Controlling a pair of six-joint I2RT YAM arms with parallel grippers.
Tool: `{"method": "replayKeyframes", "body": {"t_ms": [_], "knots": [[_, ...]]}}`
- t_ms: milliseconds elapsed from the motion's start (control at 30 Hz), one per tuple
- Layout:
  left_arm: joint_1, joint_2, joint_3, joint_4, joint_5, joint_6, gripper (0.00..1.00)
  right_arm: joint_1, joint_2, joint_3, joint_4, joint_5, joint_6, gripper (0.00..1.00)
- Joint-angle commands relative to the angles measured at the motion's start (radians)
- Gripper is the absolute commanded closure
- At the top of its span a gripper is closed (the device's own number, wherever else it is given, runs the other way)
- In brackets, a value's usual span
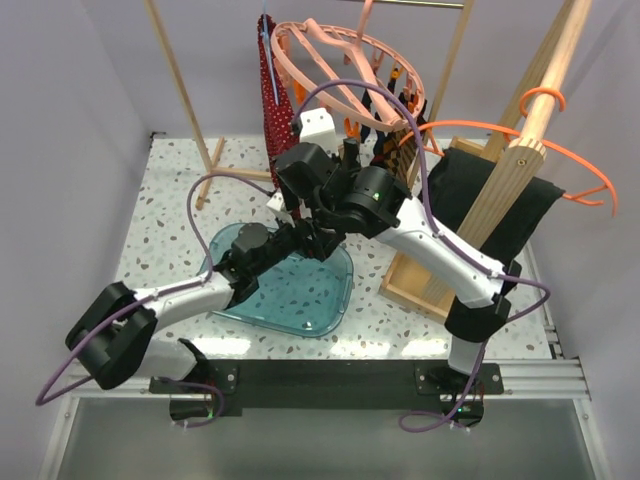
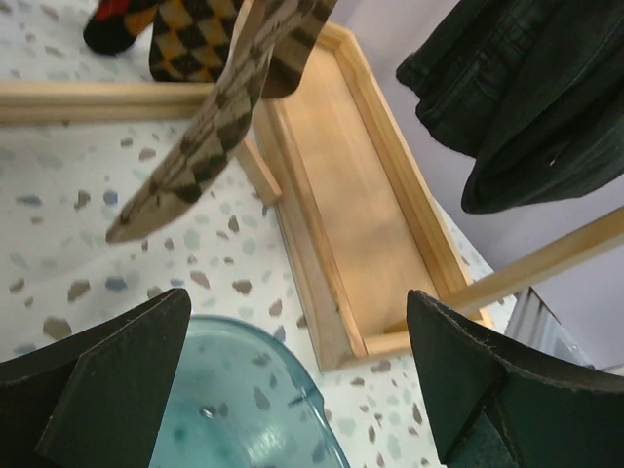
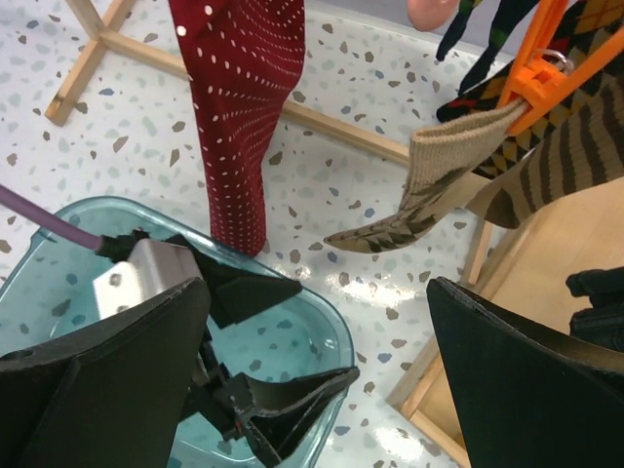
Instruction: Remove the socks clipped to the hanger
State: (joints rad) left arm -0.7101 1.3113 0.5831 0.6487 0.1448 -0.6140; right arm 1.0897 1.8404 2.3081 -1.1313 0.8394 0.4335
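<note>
**Left gripper** [image 2: 292, 390]: jaws spread wide with nothing between them. Its dark fingers [image 2: 107, 390] fill the lower corners of its own wrist view. It hovers over a teal tray [image 2: 244, 409] lying on the speckled table [image 2: 58, 244].

**Right gripper** [image 3: 317, 390]: jaws likewise fully apart, holding nothing. It sits higher than the left gripper and looks down on it and on the teal tray.

**Tan checkered sock** [image 2: 195, 156]: hangs aslant ahead of the left gripper, toe low, clear of the table. Neither gripper touches it. In the right wrist view an orange peg [image 3: 541, 78] pinches its cuff.

**Other socks:** a brown-and-tan sock [image 3: 546, 175] hangs just beside the first. An orange-and-black checkered sock [image 2: 190, 39] and a dark sock with red marks [image 2: 112, 29] hang further along.

**Hanger** [image 1: 320, 70]: salmon-pink ring with spokes, tilted, high at the back of the overhead view. It is above and beyond both grippers, with the socks dangling from its near rim.

**Red white-dotted garment** [image 3: 244, 97]: hangs left of the socks, its lower end by the tray's far edge.

**Wooden box** [image 2: 341, 195]: on the table just right of the tray.

**Black cloth** [image 2: 517, 88]: hangs above the box.

**Wooden rack** [image 1: 560, 55]: carries a thin orange hanger [image 1: 590, 170].
</note>
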Motion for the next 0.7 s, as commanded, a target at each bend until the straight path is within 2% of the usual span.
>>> {"method": "replayKeyframes", "body": {"t_ms": [0, 100, 233, 333, 467, 667], "knots": [[-0.005, 0.069, -0.008, 0.429, -0.066, 0.134, 0.04, -0.042, -0.075, -0.001, 0.025, -0.017, 0.007, 0.01], [-0.006, 0.146, 0.076, 0.422, -0.066, 0.195, 0.04, -0.047, -0.063, 0.048, -0.021, 0.004, 0.034, 0.02], [-0.006, 0.233, 0.193, 0.423, -0.039, 0.230, 0.00, -0.050, -0.107, -0.032, 0.080, -0.040, -0.027, 0.01], [-0.006, 0.279, 0.237, 0.420, -0.082, 0.267, 0.00, -0.051, -0.102, -0.036, 0.103, -0.052, -0.029, 0.01], [-0.008, 0.309, 0.291, 0.416, -0.096, 0.313, 0.00, -0.089, -0.105, -0.010, 0.137, -0.193, -0.082, 0.01], [-0.006, 0.339, 0.356, 0.367, -0.136, 0.385, 0.00, -0.100, -0.207, -0.134, 0.267, -0.117, -0.114, 0.01]]}}
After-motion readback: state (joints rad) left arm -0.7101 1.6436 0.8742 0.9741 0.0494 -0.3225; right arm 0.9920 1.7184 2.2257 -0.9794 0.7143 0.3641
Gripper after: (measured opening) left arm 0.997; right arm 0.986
